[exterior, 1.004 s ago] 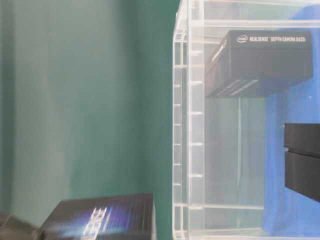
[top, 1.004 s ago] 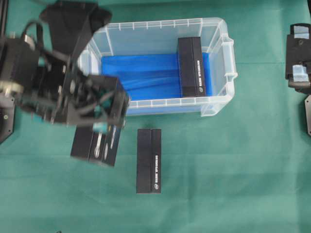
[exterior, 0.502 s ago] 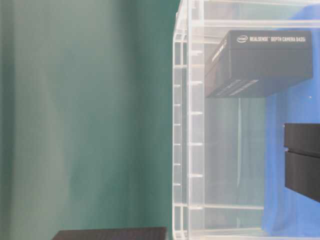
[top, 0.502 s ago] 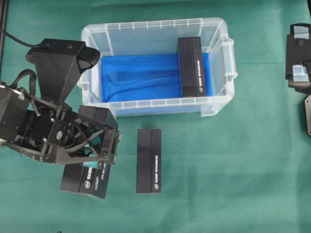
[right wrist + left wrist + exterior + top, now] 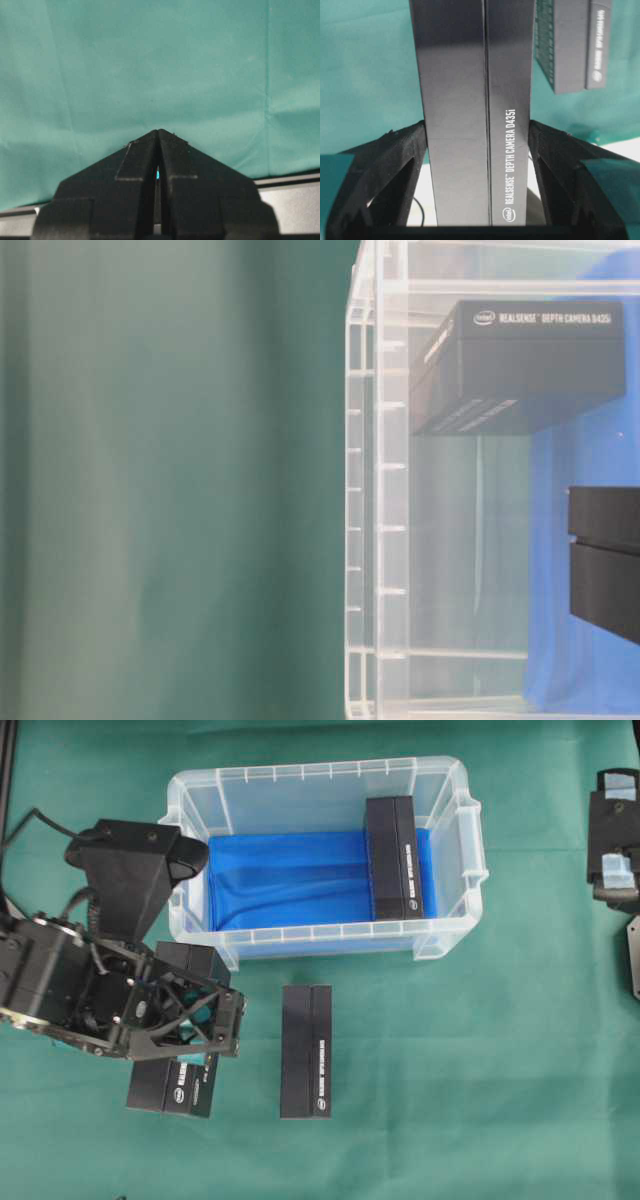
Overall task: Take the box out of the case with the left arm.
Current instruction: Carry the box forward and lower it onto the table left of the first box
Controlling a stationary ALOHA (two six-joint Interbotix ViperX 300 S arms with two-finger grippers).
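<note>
The left arm's black openwork hand (image 5: 479, 145) is clamped on a long black rectangular box (image 5: 470, 100) outside the clear plastic case (image 5: 455, 840).

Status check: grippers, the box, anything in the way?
Left gripper shut on held box, outside the case, over the cloth. Right gripper shut, empty. Second box lies beside it; third box in the case.

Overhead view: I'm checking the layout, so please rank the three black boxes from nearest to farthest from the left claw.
1. The held box, between the left claw fingers.
2. The cloth box, just right.
3. The cased box, in the case at its right end.
</note>
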